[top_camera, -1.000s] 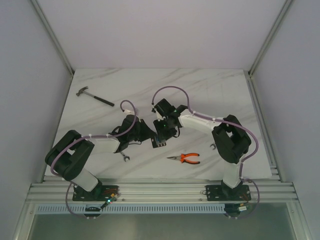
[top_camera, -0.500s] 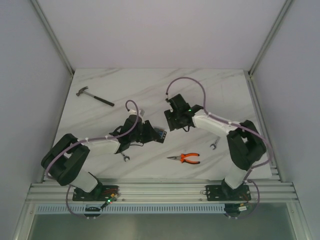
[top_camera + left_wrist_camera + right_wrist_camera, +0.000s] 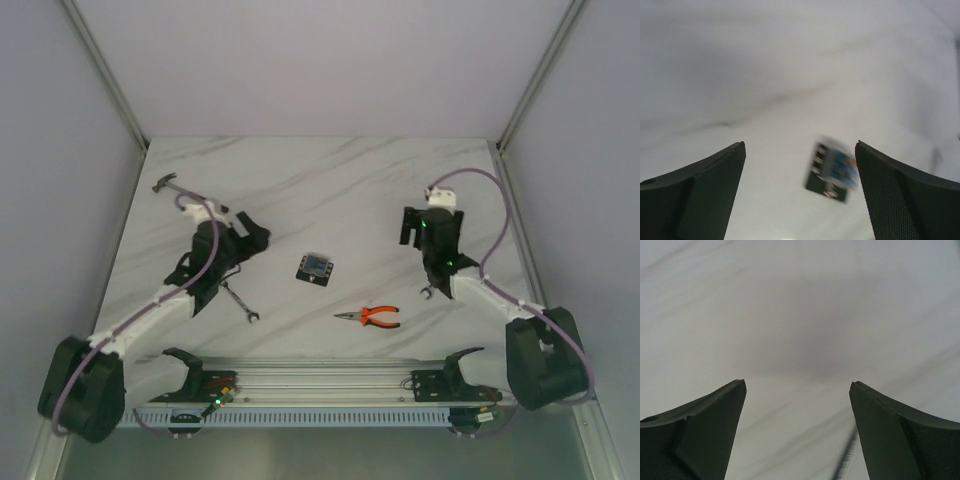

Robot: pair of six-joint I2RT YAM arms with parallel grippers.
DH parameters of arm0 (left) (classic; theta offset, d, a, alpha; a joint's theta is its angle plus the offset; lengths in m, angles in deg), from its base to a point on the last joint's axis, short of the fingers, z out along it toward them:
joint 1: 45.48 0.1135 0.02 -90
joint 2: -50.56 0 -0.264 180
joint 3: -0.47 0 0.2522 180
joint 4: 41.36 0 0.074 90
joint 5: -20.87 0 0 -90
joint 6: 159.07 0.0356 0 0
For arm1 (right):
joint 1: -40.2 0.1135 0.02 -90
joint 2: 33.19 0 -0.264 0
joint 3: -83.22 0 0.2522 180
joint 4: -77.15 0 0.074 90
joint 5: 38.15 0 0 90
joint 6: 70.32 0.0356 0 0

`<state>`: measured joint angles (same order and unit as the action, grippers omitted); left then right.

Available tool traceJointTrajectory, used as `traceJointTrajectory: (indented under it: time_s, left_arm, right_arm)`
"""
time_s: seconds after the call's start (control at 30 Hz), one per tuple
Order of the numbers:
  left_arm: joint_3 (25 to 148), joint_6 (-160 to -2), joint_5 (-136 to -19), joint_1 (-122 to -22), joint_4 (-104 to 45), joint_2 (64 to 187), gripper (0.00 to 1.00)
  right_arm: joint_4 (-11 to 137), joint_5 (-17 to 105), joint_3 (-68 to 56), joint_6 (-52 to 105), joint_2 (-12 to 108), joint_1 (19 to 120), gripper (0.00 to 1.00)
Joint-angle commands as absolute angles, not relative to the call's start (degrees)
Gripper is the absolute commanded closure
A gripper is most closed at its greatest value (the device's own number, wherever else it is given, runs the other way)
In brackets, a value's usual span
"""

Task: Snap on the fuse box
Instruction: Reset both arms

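The small square black plastic fuse box is showing beyond the spread, empty left claw, whereas the equally spread right claw is facing mostly marbled worktop.

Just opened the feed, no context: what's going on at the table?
Nothing is held right now. The fuse box lies flat on the table, between the two arms and touched by neither. The left gripper and the right gripper both stand open and empty, off to either side of it. Orange-handled pliers lie nearer the arm bases.
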<state>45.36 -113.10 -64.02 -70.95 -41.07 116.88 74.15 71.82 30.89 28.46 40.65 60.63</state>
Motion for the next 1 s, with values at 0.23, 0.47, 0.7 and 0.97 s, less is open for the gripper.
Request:
traceJointTrajectory:
  time_s: [0.23,0.47,0.7,0.97]
  left_arm:
    - [28.25,-100.09,-30.69,-53.28,-52.35,99.56,0.00]
    - [20.39,-88.44,-28.31,-49.89,-72.20,102.39,0.00]
    - [22.89,-77.35,-36.96,-49.50,-84.09,118.55,0.00]
    - [24.56,-71.77,-49.55,-49.43,-104.93,137.29,0.00]
  right_arm:
    - [131.57,85.54,56.57,18.49,46.06,51.56,0.00]
    - [148.29,76.96,62.65,16.82,51.54,47.89,0.00]
    - [138.25,63.06,56.11,20.42,54.62,41.06,0.00]
    - [136.57,62.77,55.77,20.26,54.27,40.80,0.00]
